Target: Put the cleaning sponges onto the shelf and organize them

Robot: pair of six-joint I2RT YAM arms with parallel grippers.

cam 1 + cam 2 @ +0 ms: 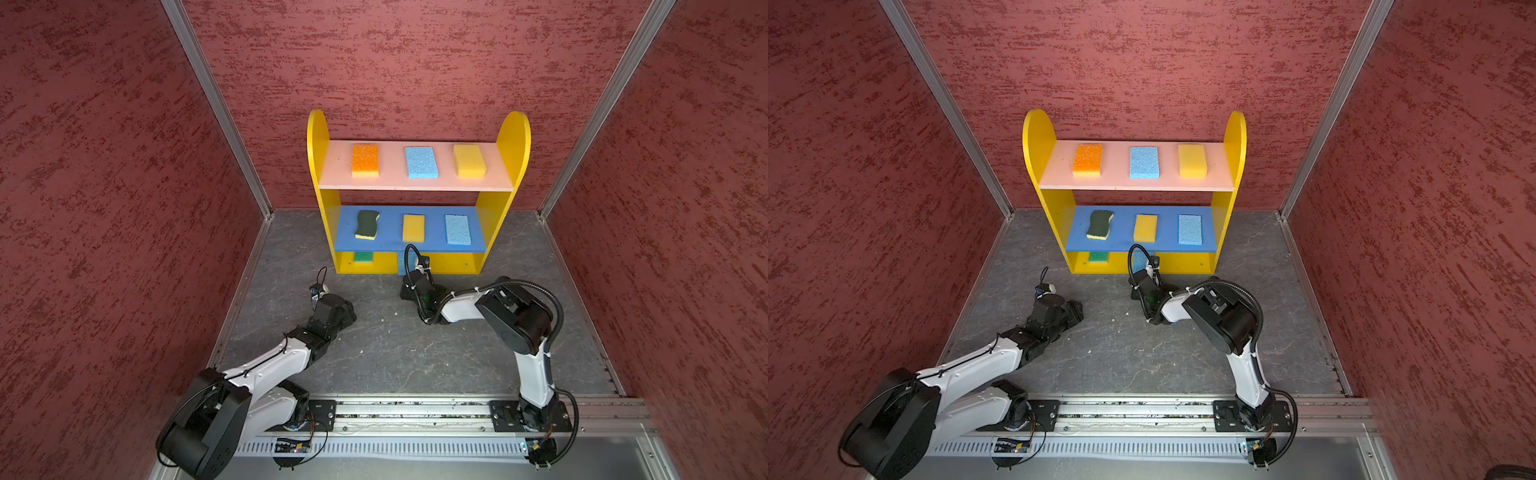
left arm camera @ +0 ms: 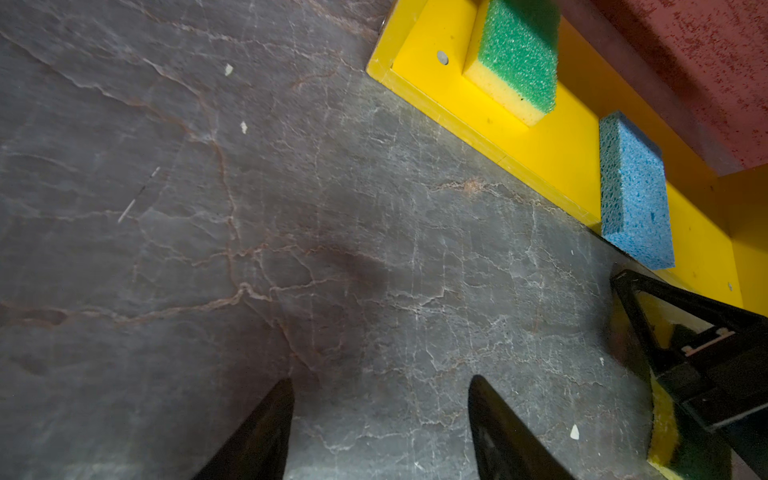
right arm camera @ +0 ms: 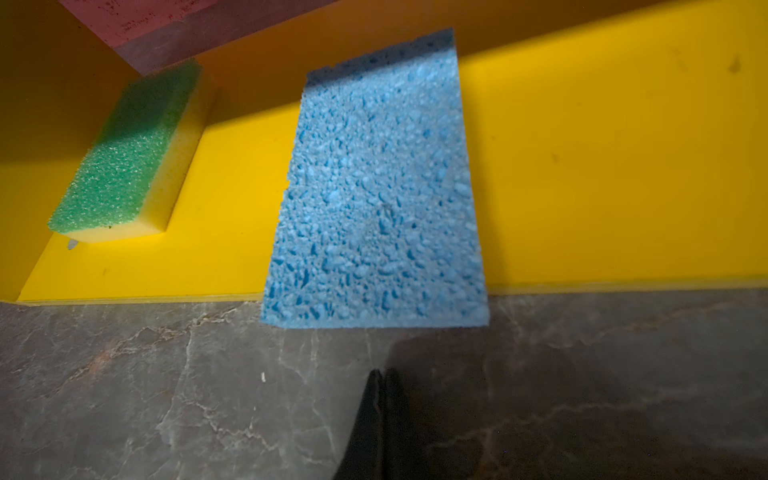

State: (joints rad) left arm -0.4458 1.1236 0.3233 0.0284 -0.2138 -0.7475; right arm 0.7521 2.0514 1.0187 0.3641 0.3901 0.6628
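Small shelf unit with yellow round-topped side panels (image 1: 320,174) stands upright. Its pale pink upper board (image 1: 390,166) carries an orange foam sponge (image 1: 365,160), a light blue foam sponge (image 1: 421,162) and a yellow foam sponge (image 1: 469,161), flat and spaced from left end to right. Blue middle board (image 1: 434,232): wavy dark-green-on-yellow scourer (image 1: 367,224), second yellow sponge (image 1: 413,228), second blue sponge (image 1: 458,229). Yellow base (image 1: 453,264): green-topped rectangular sponge (image 3: 124,166) near left end, third blue sponge (image 3: 374,199) mid-board, overhanging the front edge.

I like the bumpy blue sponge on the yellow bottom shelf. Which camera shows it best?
The right wrist view: the blue sponge fills the middle, pores clear, its near end hanging over the shelf base's front edge. The left wrist view shows it smaller, slanted. In both top views only a sliver shows below the middle board.
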